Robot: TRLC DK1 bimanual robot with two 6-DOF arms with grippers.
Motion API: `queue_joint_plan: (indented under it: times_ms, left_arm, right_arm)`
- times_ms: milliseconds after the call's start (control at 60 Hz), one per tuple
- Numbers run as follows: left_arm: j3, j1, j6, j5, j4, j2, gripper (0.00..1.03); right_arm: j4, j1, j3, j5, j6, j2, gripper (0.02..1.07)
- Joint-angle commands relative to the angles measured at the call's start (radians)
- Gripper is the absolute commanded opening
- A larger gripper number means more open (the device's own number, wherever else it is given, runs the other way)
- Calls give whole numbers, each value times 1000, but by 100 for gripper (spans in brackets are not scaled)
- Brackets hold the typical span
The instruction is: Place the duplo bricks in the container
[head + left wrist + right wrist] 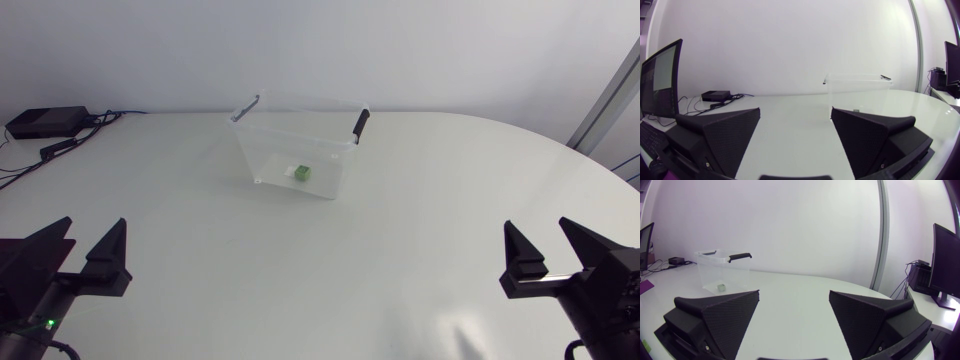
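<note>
Head view: a clear container (270, 150) with two black handles (361, 125) stood upright on the far half of the white table (320, 270), roughly midway between the two arms. A green duplo brick (302, 174) lay on its floor, with a small pale piece just beside it that was too faint to identify. The left gripper (93, 228) sat at the table's near left corner and the right gripper (540, 228) at its near right corner. Both had their wedge fingers spread wide apart with nothing between them, and both were well apart from the container. A black box (45, 122) with cables lay at the far left edge of the table.

Left wrist view: the left gripper (796, 112) looked across the table with its fingers parted and only bare tabletop between them. The container (860, 85) stood well ahead, off toward the right finger's side. The brick could not be made out with confidence from here. The black box (715, 95) lay far ahead on the other side.

Right wrist view: the right gripper (794, 294) was likewise spread and held nothing. The container (715, 270) stood far ahead beyond the left finger, one black handle facing the camera. The green duplo brick (721, 286) showed through the wall, resting on the bottom.
</note>
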Motion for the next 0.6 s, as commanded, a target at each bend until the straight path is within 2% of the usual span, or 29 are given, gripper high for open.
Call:
queue_joint_plan:
  times_ms: [0, 117, 300, 500, 583]
  left_arm:
    - [-16, -14, 17, 7, -4, -13, 100]
    - [-16, -45, 22, 7, -1, -13, 99]
    - [4, -28, 50, 7, -7, -13, 99]
    - [159, -10, 71, 7, -148, 11, 99]
    - [256, -8, 71, 7, -203, 96, 99]
  right_arm:
    - [13, 3, -20, -9, -16, -10, 103]
    - [13, 5, -20, -9, -16, -10, 103]
    - [13, 3, -20, -9, -16, -10, 103]
    - [13, 3, -20, -9, -16, -10, 103]
    - [13, 3, -20, -9, -16, -10, 103]
